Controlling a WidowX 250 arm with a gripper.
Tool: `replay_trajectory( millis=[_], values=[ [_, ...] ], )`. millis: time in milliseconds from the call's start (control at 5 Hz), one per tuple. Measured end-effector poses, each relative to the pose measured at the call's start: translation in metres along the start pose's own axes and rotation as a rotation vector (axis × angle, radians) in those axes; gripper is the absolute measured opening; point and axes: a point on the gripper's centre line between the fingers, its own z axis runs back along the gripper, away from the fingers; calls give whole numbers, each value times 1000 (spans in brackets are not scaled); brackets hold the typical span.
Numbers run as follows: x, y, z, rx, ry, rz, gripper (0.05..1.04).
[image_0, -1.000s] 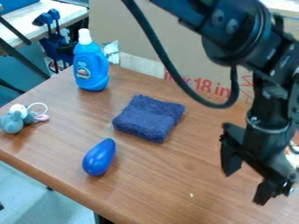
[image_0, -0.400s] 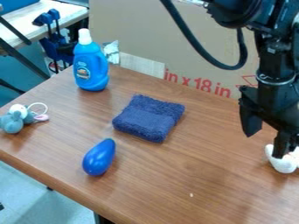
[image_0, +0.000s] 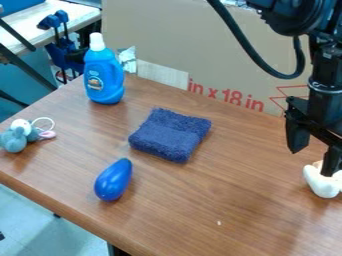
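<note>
My gripper (image_0: 312, 162) hangs at the right edge of the camera view, its two fingers spread apart. One finger is in front of a white object (image_0: 320, 183) on the table; whether they touch I cannot tell. Left of the gripper, mid-table, lies a folded dark blue towel (image_0: 171, 135). A shiny blue eggplant-shaped toy (image_0: 113, 180) is below and left of the towel. Behind them stands a blue bottle (image_0: 103, 75) with a white cap. At the far left is a grey-blue plush toy (image_0: 16, 138) with a looped cord.
The brown wooden table (image_0: 200, 210) has its front edge running from the left down to the bottom. A large cardboard sheet (image_0: 220, 55) stands along the back. Blue clamps (image_0: 59, 45) and another bench are at the upper left.
The gripper has moved back and to the right, upward in the view. The white object, earlier hidden behind the arm, has come into sight. The towel, blue toy, bottle and plush stayed put.
</note>
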Motion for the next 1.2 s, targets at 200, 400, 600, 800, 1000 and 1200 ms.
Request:
replay_trajectory(
  millis=[200, 400, 600, 800, 1000, 1200],
  values=[
    [7, -3, 4, -25, -30, -8, 998],
    [10, -1, -6, -40, -25, 12, 998],
    [18, 1, -16, -52, -30, 26, 998],
    [21, 0, -31, -57, -2, 24, 998],
    [19, -4, -46, -68, 56, 13, 998],
    [20, -10, -49, -70, 59, 29, 998]
  ],
)
